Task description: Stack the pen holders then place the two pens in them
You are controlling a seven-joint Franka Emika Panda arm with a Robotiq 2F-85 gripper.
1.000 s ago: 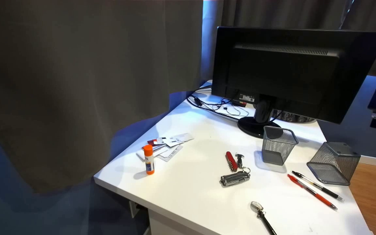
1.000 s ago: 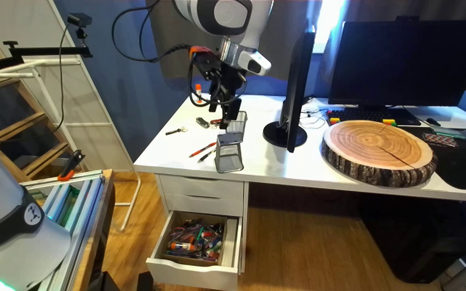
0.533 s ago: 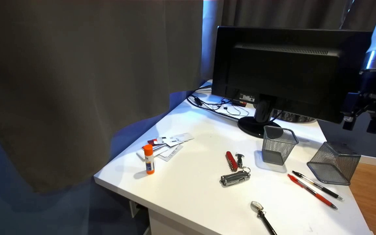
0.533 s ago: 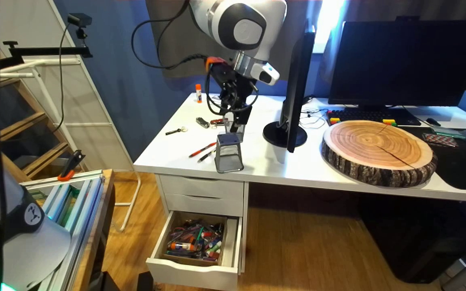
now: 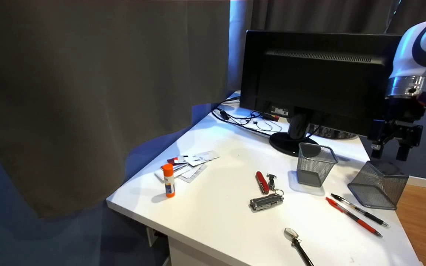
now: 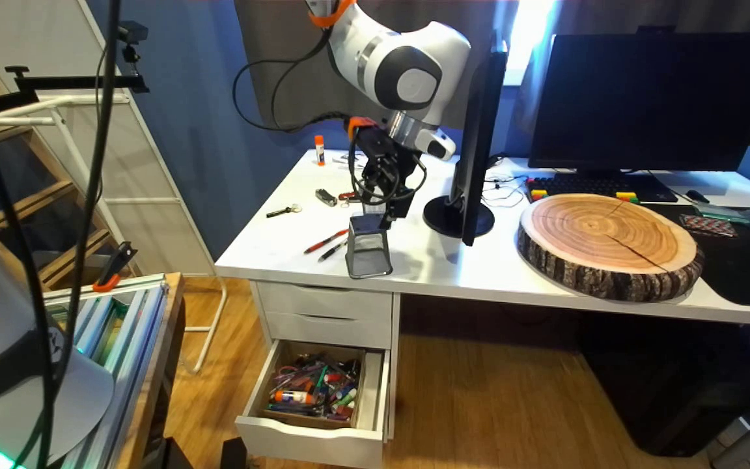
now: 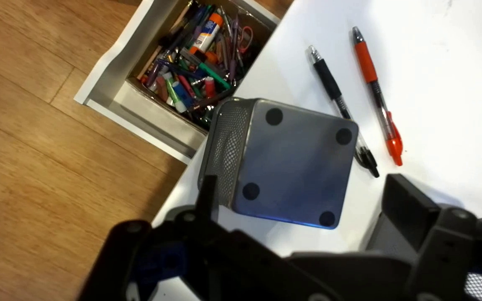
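Note:
One mesh pen holder stands upside down near the table's right edge, its base also facing the camera in the wrist view. The second mesh pen holder stands upright near the monitor; in the wrist view it is mostly hidden behind a finger. A red pen and a black pen lie side by side by the upside-down holder. They also show in the wrist view, red pen and black pen. My gripper is open and empty, just above the upside-down holder, not touching it.
A black monitor stands behind the holders, close to the arm. A red knife, a silver multitool, a black-handled tool and a glue stick lie or stand on the table. An open drawer is below.
My gripper has come down and moved leftward in an exterior view, to a place over the upside-down holder. It stays open. The holders and pens have not moved.

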